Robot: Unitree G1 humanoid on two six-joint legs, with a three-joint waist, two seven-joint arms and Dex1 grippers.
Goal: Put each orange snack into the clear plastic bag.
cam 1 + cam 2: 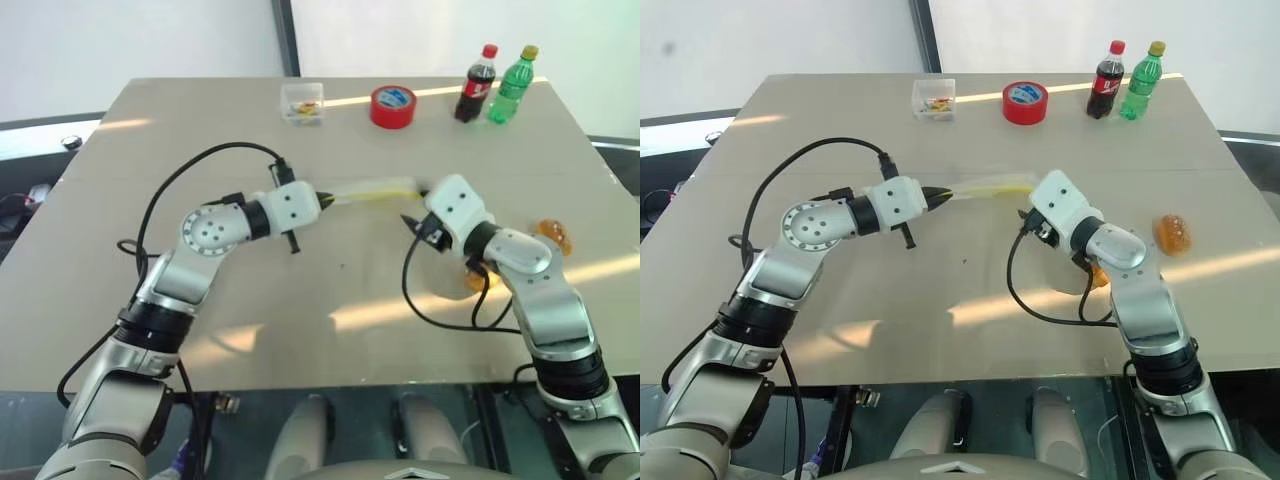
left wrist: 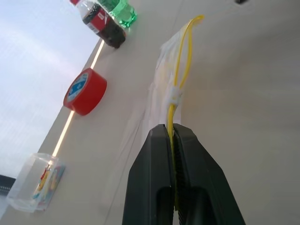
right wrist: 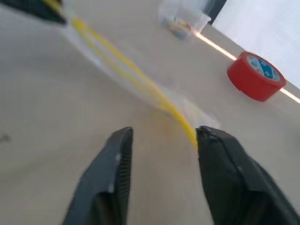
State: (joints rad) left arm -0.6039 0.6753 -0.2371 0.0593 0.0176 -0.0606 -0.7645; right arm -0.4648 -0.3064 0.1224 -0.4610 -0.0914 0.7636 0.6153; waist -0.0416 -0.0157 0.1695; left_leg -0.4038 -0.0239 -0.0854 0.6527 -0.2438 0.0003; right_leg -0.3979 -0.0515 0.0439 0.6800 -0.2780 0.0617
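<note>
Bag (image 1: pixel 365 190) is the anchor here: a clear plastic pouch with a yellow seal strip, stretched above the table (image 1: pixel 300 290) near its middle. The left gripper (image 2: pixel 171 136) is pinched fully closed on one end of the yellow strip, which runs out from between its black fingers; holding the bag by its seal edge looks meant to keep the mouth up and reachable. At the bag's other end the right gripper (image 3: pixel 161 140) has its fingers parted with nothing between them, the strip's tip lying just beside one finger; it seems to have no hold on the bag, leaving that hand free for picking.

Two orange snacks are outside the bag, to its right and nearer the robot. One snack (image 1: pixel 1172 233) lies in the open on the table beyond the right forearm. The other snack (image 1: pixel 1097 277) sits half hidden under that same forearm, so reaching it will probably mean drawing the arm back first.

Beyond the bag, along the table's far edge, stand a small clear box (image 1: pixel 302 102), a red tape roll (image 1: pixel 393 106) and two bottles (image 1: pixel 495 86), all well apart from it.
</note>
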